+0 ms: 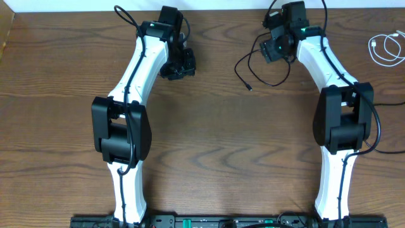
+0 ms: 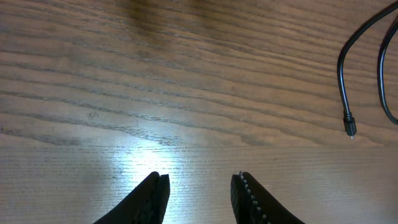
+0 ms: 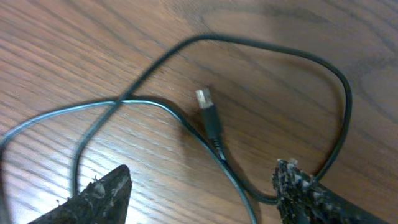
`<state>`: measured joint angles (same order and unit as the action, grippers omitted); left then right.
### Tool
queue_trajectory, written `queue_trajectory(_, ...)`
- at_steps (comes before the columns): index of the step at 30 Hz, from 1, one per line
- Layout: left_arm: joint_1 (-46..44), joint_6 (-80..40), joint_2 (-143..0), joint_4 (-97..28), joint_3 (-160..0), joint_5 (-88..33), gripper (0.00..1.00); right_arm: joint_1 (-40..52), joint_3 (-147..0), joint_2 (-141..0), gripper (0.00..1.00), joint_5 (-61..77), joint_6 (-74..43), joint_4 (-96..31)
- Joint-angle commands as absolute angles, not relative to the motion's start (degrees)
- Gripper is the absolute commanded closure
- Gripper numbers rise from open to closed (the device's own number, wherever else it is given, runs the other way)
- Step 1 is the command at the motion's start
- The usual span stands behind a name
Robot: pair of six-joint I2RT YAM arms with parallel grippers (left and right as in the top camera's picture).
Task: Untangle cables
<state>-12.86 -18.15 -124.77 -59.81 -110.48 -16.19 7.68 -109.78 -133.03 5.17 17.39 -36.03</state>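
Right gripper [image 3: 202, 174] fingers fill my wrist view, spread apart over the black cable [image 3: 118, 101] with nothing clamped. Its plug [image 3: 210, 115] lies between them. Left gripper [image 2: 199, 180] is likewise apart and empty. Overhead, the white cable [image 1: 374, 50] lies coiled at two o'clock, well apart. I'd pinch one strand beside the crossing at nine o'clock, then draw it out slowly.

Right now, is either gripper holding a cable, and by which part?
Nothing is held. Left gripper open, empty; right gripper open, black cable lying loose between its jaws.
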Motion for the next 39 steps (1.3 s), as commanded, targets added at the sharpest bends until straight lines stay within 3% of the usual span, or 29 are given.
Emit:
queue_trajectory(1, -12.8, -17.6, -125.5, -60.2, -110.1, -15.9, 0.62, 6.2, -110.9, -136.4, 0.32, 3.7, 24.1, -35.4)
queue_trajectory(7, -12.8, -17.7, -125.5, -60.2, -110.1, -15.9, 0.62, 4.5, -110.9, -137.9, 0.33, 4.0, 24.3, -33.4)
queue_trajectory(21, -12.8, -17.7, -125.5, -60.1, -110.1, -16.0, 0.61, 3.1, -110.8, -138.9, 0.45, 12.0, 24.3, -33.4)
queue_trajectory(39, -12.8, -17.7, -125.5, -59.8, -110.1, -16.0, 0.61, 3.8, -105.2, -138.9, 0.50, 12.4, 24.9, -27.6)
